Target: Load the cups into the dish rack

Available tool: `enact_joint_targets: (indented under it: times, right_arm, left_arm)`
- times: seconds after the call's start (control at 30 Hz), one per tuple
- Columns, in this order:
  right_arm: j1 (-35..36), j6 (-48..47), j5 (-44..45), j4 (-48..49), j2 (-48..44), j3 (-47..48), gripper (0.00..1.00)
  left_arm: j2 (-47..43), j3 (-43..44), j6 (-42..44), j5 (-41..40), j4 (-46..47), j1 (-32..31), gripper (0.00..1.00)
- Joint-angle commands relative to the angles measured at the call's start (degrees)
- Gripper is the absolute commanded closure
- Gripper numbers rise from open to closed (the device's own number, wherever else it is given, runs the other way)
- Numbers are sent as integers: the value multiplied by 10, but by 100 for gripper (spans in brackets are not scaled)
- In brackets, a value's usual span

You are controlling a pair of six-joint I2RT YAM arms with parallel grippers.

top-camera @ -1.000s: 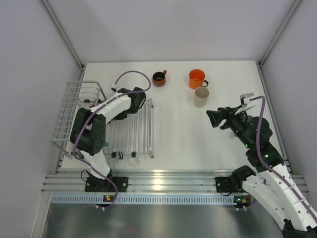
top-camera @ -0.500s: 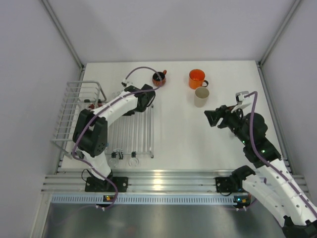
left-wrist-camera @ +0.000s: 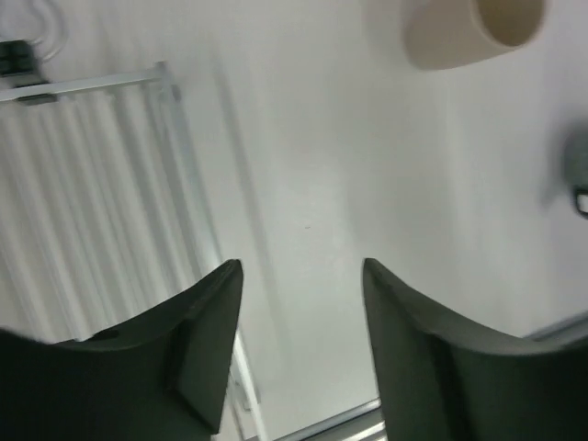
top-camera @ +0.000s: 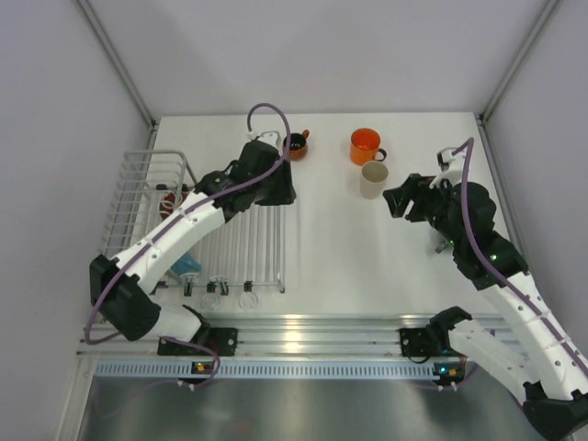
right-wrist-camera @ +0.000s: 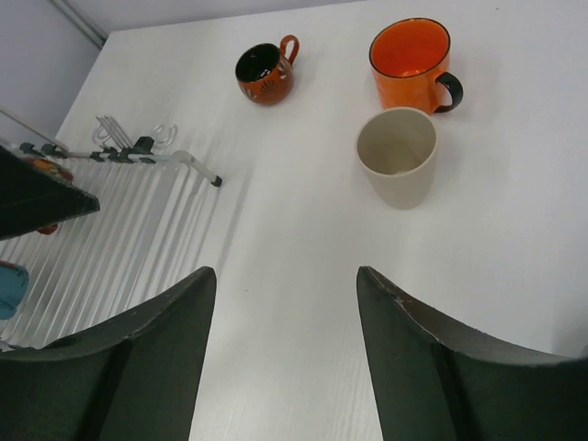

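Left jaws and right jaws both wide and empty; cream mug [right-wrist-camera: 397,156] sits just beside orange mug [right-wrist-camera: 411,62], so right jaws reaching for it could clip and tip the orange one.

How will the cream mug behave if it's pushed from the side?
The cream mug stands upright, so a low push likely slides it, a high one may tip it. Its smooth wall looks slippery and rigid, probably breakable.

The dish rack [top-camera: 248,248] sat on the left side of the surface [top-camera: 340,248]. A small cup [top-camera: 296,145] stood just behind its far right corner. Further right, the back cup [top-camera: 366,145] stood just behind the front cup [top-camera: 373,179].
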Motion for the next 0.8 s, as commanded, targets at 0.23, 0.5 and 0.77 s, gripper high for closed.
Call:
enact_joint_targets:
  times: [0.23, 0.5, 0.77]
  right_arm:
    - [-5, 49, 56, -92, 44, 58, 36]
    - [-65, 67, 138, -159, 80, 77, 45]
    - [-175, 114, 212, -254, 119, 106, 56]
  left_arm:
    - [-105, -60, 20, 216, 154, 0, 5]
    - [-171, -107, 38, 271, 190, 0, 3]
    - [-209, -126, 67, 257, 191, 0, 4]
